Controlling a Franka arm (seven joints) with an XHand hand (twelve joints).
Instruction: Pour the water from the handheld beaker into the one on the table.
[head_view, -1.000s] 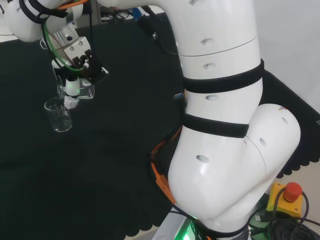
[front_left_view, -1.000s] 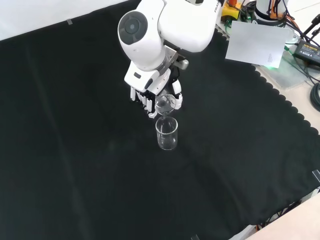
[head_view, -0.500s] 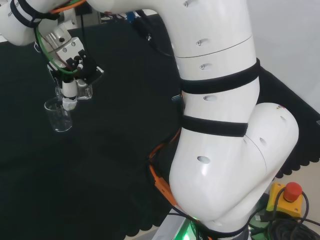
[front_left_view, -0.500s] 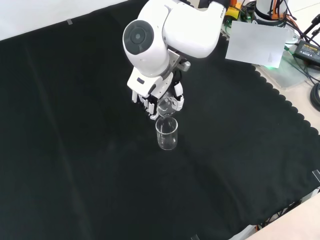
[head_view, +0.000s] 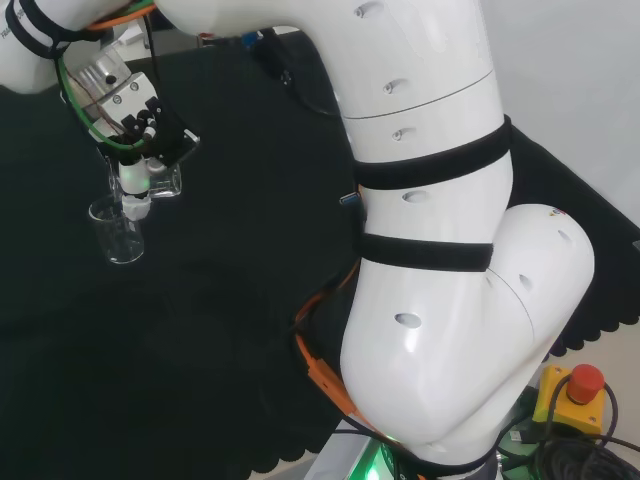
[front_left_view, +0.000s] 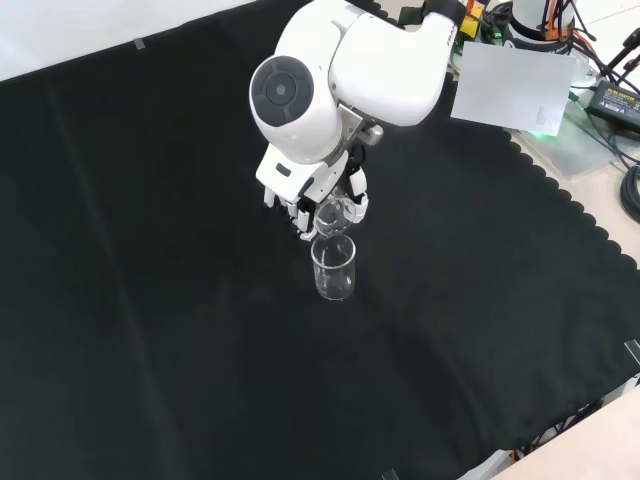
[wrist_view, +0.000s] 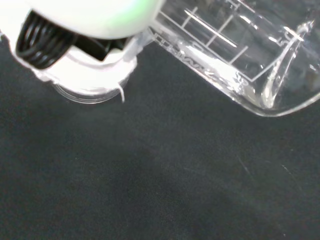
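Observation:
A clear glass beaker (front_left_view: 334, 268) stands upright on the black cloth (front_left_view: 150, 250); in the head view this standing beaker (head_view: 117, 230) is at the far left. My hand (front_left_view: 300, 205) is shut on a second clear beaker (front_left_view: 331, 214), held tipped over with its mouth just above the standing one's rim. The head view shows the hand (head_view: 135, 175) curled round the held beaker (head_view: 165, 180). In the wrist view the held beaker (wrist_view: 240, 55) lies close and tilted, its printed scale showing, beside a white fingertip (wrist_view: 90, 75). I cannot tell whether water is in either beaker.
The arm's big white links (head_view: 430, 230) take up the right of the head view. A white sheet (front_left_view: 510, 88) and cables (front_left_view: 610, 90) lie beyond the cloth's scalloped edge at the front view's upper right. A red button (head_view: 583, 384) sits by the arm's base.
The arm has swung a little: in the head view the hand and held beaker shifted slightly left and up. The held beaker stays tipped over the standing one, which has not moved.

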